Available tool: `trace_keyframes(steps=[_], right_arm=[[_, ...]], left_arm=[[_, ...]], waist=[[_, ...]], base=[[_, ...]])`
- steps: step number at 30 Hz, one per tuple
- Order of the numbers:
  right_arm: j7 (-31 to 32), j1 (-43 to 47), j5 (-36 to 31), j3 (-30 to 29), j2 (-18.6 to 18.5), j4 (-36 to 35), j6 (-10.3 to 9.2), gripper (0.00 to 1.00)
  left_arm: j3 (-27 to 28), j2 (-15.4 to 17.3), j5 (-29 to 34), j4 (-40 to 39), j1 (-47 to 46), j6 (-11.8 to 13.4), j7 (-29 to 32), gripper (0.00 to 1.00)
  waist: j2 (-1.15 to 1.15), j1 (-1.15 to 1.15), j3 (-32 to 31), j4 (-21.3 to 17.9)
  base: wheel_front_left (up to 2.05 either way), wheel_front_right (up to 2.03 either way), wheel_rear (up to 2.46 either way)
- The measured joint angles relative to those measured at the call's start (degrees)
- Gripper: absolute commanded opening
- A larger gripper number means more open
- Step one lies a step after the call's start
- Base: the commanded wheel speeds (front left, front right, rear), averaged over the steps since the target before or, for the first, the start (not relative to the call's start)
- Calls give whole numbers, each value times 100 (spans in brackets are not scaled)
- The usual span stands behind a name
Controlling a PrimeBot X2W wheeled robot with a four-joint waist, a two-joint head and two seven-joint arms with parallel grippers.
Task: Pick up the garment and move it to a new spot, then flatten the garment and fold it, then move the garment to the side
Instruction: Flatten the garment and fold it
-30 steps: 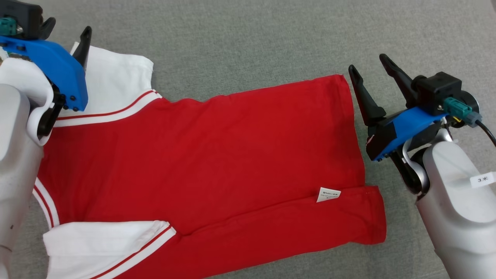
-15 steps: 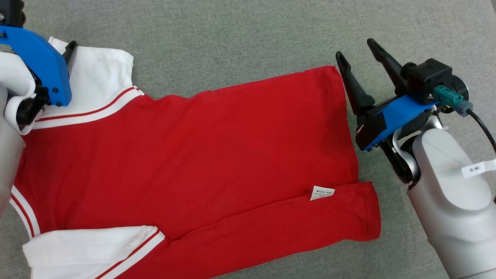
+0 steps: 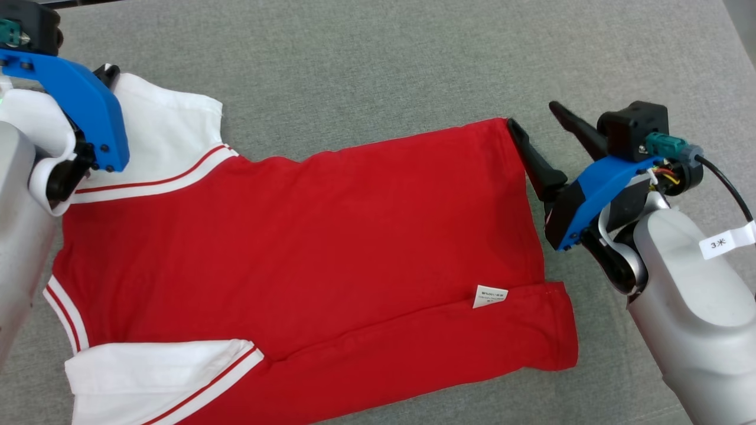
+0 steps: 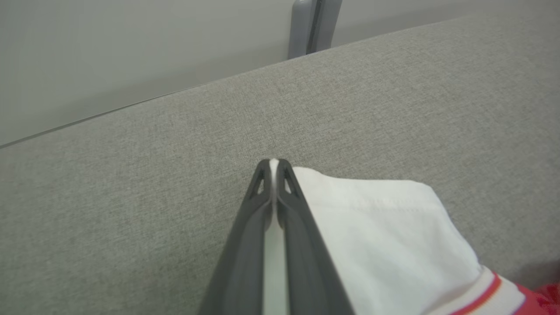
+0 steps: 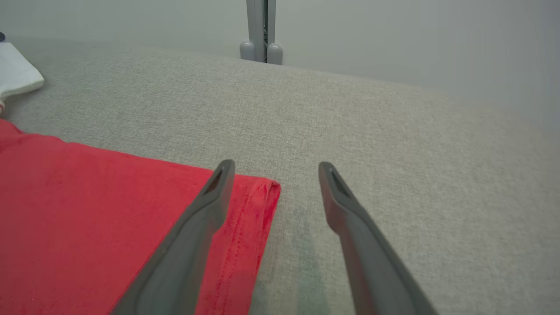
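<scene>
Looking at the head view first: the garment [image 3: 307, 248], a red tee with white, red-striped sleeves, is spread sideways across the grey surface [image 3: 366, 65], sleeve end toward the robot's left and hem toward its right. It lies pretty flat with just soft wrinkles. The near long edge looks turned over, and a little white care label [image 3: 490, 296] pokes out there. The left end effector [image 3: 107, 74] sits on the far white sleeve [image 3: 171, 136], and the right end effector [image 3: 534, 115] is at the far hem corner.

Left wrist view: the left end effector [image 4: 273, 175] is pinched right shut with a sliver of white cloth caught between its fingers, so it's got the edge of the sleeve [image 4: 385, 236].

Right wrist view: the right end effector [image 5: 275, 165] is spread wide. One finger is over the red hem corner [image 5: 258, 192], the other over bare surface, and it's holding nothing.

My read: the move to a new spot and most of the flattening look done, and one long edge looks folded. It seems to be setting up to take the far edge for the next fold. To go: closing the right side on that corner, finishing the fold, then shifting the garment aside.
</scene>
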Motion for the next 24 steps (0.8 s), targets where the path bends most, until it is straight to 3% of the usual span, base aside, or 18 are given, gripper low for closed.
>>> trace_keyframes(steps=[9,18,19,20,24], right_arm=[[541,-113,301,210,-14,223,0,100],[705,-516,316,307,66,976,0,100],[615,-553,346,293,94,1007,0,75],[546,-577,360,286,120,1046,0,0],[198,-684,282,235,149,1265,0,0]], left_arm=[[-347,-65,-127,-200,-37,0,-208,0],[-587,-156,-233,-335,-211,0,-401,0],[-603,-155,-259,-347,-222,0,-414,0],[-628,-153,-264,-357,-229,0,-450,0],[-695,-145,-303,-357,-266,0,-603,0]], waist=[[0,1,26,213],[0,1,155,391],[0,1,164,401],[0,1,173,409],[0,2,181,430]], base=[[0,0,0],[0,0,0],[0,0,0],[0,0,0],[0,0,0]])
